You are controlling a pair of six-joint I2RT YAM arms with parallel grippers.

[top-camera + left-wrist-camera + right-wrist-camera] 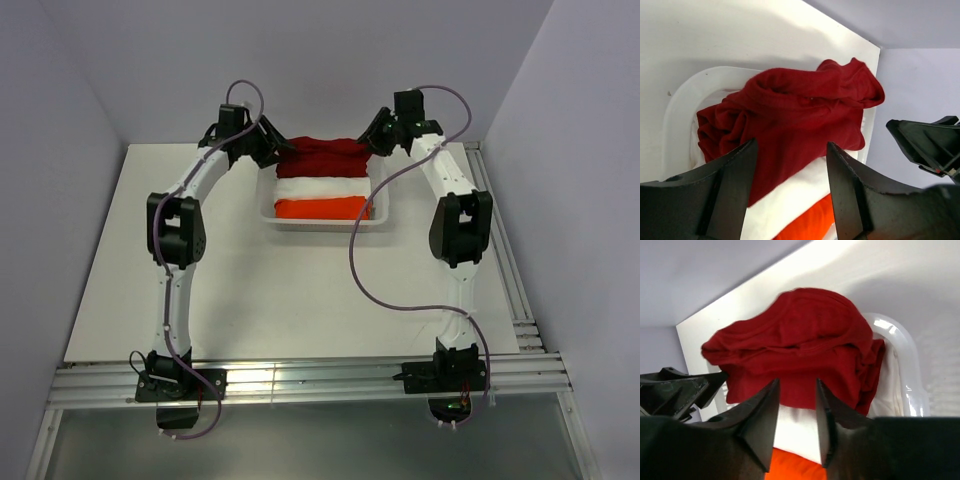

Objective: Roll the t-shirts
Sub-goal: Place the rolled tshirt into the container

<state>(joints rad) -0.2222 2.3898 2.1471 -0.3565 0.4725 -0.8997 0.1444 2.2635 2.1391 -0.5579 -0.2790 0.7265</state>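
Both jaws are released and hold nothing: left gripper (787,185) wider, right gripper (797,415) narrower. The t-shirt (795,115) lies bundled just ahead of them, in the basket (677,115). Draw back straight, I think, so no finger catches a fold.

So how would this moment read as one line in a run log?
red t-shirt: bunched atop basket pile | left gripper: open, empty, at shirt's left end | right gripper: open, empty, at shirt's right end
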